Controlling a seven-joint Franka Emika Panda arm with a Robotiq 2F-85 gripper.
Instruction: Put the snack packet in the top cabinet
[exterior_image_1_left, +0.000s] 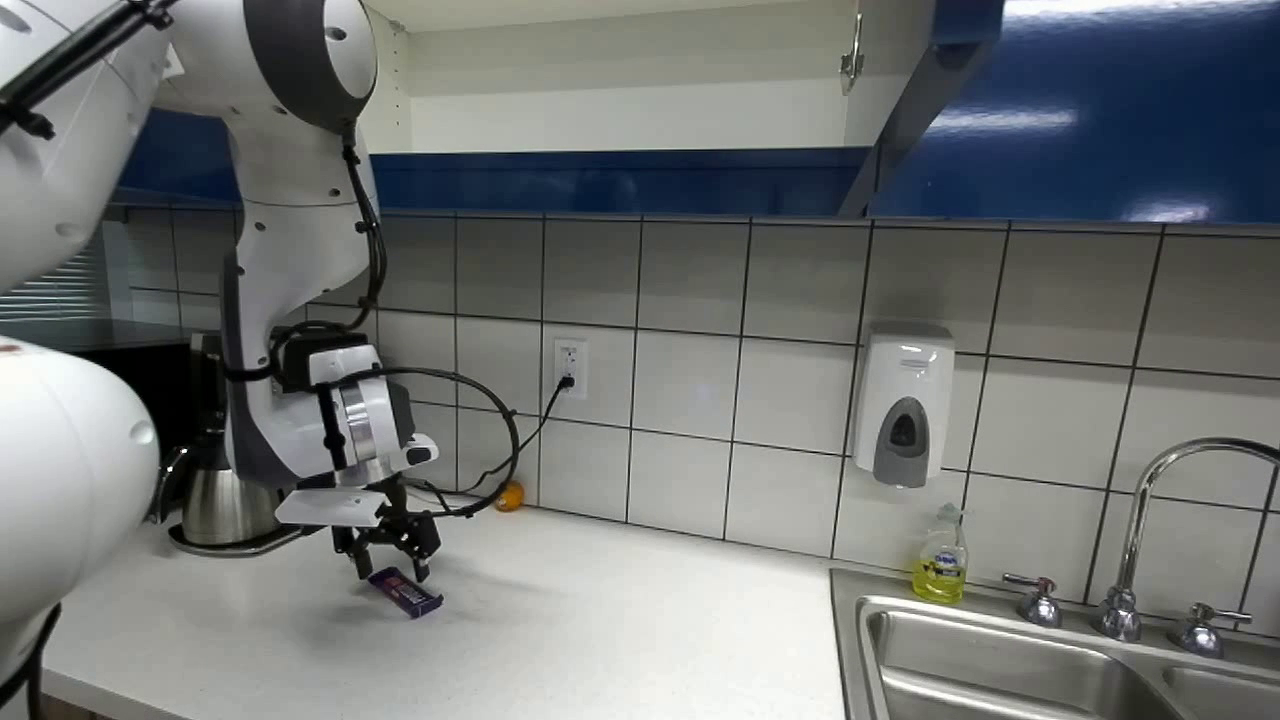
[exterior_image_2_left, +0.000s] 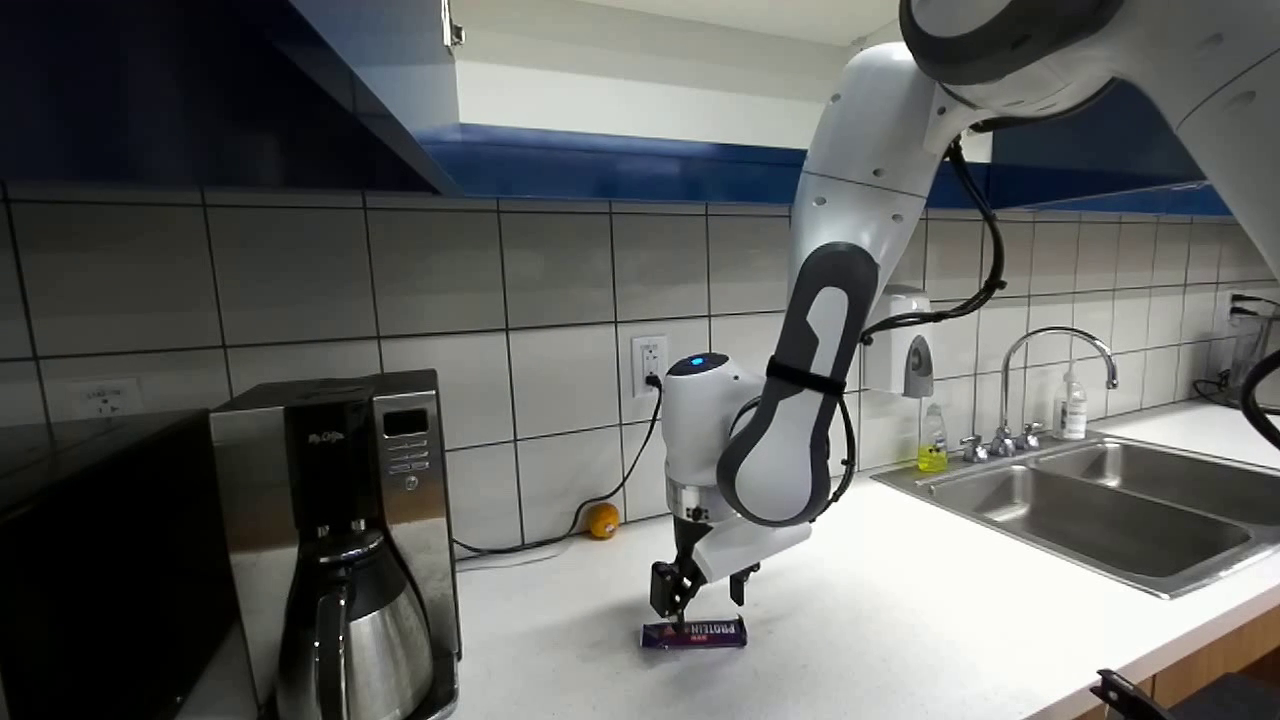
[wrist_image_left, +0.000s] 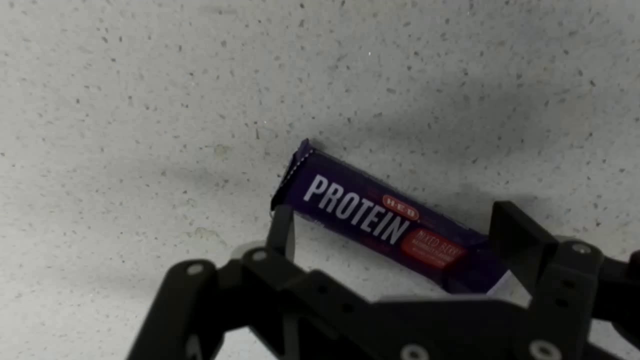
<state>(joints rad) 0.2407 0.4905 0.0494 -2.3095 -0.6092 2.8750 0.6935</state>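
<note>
The snack packet is a purple protein bar (exterior_image_1_left: 406, 593) lying flat on the white counter; it also shows in an exterior view (exterior_image_2_left: 712, 634) and in the wrist view (wrist_image_left: 370, 215). My gripper (exterior_image_1_left: 392, 572) points down just above it, open and empty, with fingers wide apart; it also shows in an exterior view (exterior_image_2_left: 708, 606). In the wrist view the gripper (wrist_image_left: 392, 225) spans the bar's length, and the bar lies slanted between the fingertips. The right finger overlaps the bar's end in view; contact cannot be told. The top cabinet (exterior_image_1_left: 620, 182) is open above the counter, also in an exterior view (exterior_image_2_left: 640, 160).
The raised blue cabinet door (exterior_image_1_left: 1080, 110) juts out. A coffee maker (exterior_image_2_left: 410, 520) stands beside the arm. An orange (exterior_image_2_left: 603, 521) and a power cord (exterior_image_2_left: 620, 485) lie by the wall. A soap dispenser (exterior_image_1_left: 905, 400), soap bottle (exterior_image_1_left: 940, 570) and sink (exterior_image_1_left: 850, 630) are along the counter.
</note>
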